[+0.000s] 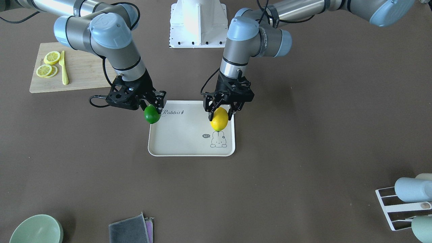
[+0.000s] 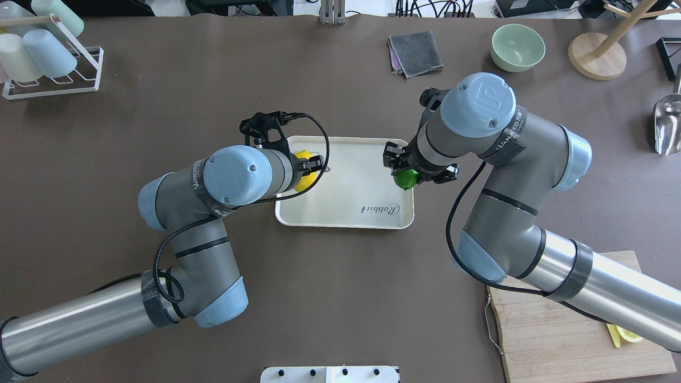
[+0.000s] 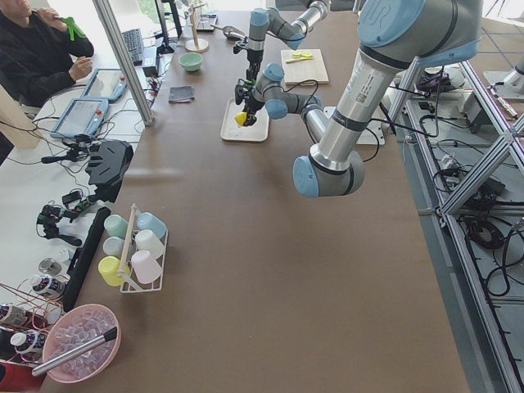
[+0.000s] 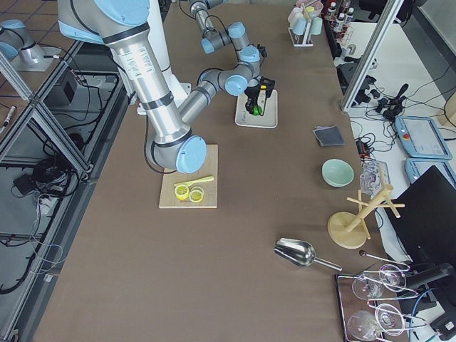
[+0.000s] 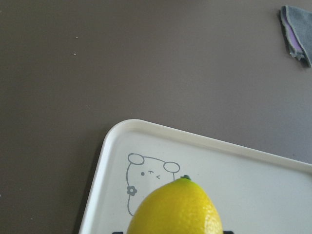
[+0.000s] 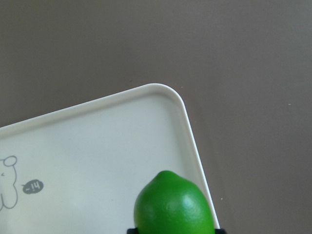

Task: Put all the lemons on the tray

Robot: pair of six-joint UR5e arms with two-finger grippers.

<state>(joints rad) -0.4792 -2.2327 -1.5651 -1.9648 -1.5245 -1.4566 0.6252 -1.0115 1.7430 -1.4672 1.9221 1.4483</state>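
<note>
The beige tray [image 1: 182, 135] with the "Rabbit" script lies in the middle of the table. My left gripper [image 1: 220, 116] is shut on the yellow lemon [image 1: 219, 119] and holds it over the tray's end near the bunny drawing. The yellow lemon also shows in the left wrist view [image 5: 175, 209] above the tray [image 5: 243, 180]. My right gripper [image 1: 153, 108] is shut on the green lemon [image 1: 152, 114] and holds it over the tray's opposite edge by the script. In the right wrist view the green lemon [image 6: 173, 204] hangs over the tray's rim [image 6: 187, 126].
A wooden cutting board [image 1: 81, 72] with lemon slices [image 1: 47, 65] and a yellow knife [image 1: 63, 69] lies on my right side. A green bowl [image 1: 35, 231], a grey cloth [image 1: 130, 229] and a cup rack [image 1: 391, 206] stand along the far edge.
</note>
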